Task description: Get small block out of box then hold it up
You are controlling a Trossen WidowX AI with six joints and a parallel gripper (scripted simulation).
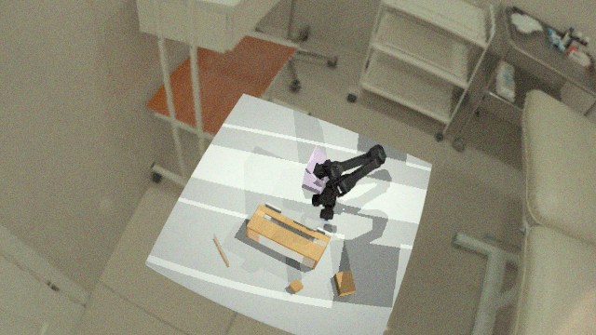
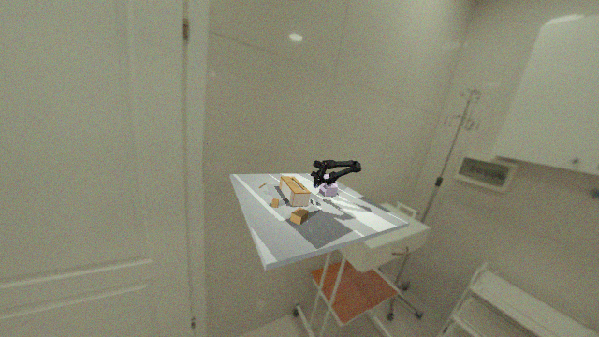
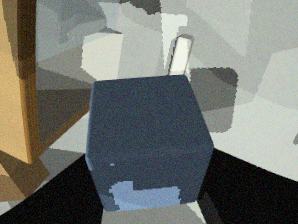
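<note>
The small blue block (image 1: 323, 219) (image 3: 145, 120) is held between the fingers of my gripper (image 1: 326, 217) (image 2: 315, 185) (image 3: 150, 170). It fills the middle of the wrist view, with a black finger on each side. The gripper is shut on it and holds it above the table, off the right-hand end of the box in the top view. The box (image 1: 284, 238) (image 2: 300, 198) (image 3: 14, 95) stands upright, with a wooden top and a long slot. Its wooden edge shows at the left of the wrist view, apart from the block. The shelf inside cannot be made out.
A lilac block-like object (image 1: 311, 183) (image 2: 328, 190) lies beneath the arm. A small wooden block (image 1: 295, 286) (image 2: 275, 203), a larger wooden block (image 1: 345, 283) (image 2: 299, 216) and a thin wooden stick (image 1: 221, 251) (image 2: 263, 185) lie around the box. A pale bar (image 3: 180, 56) shows beyond the held block.
</note>
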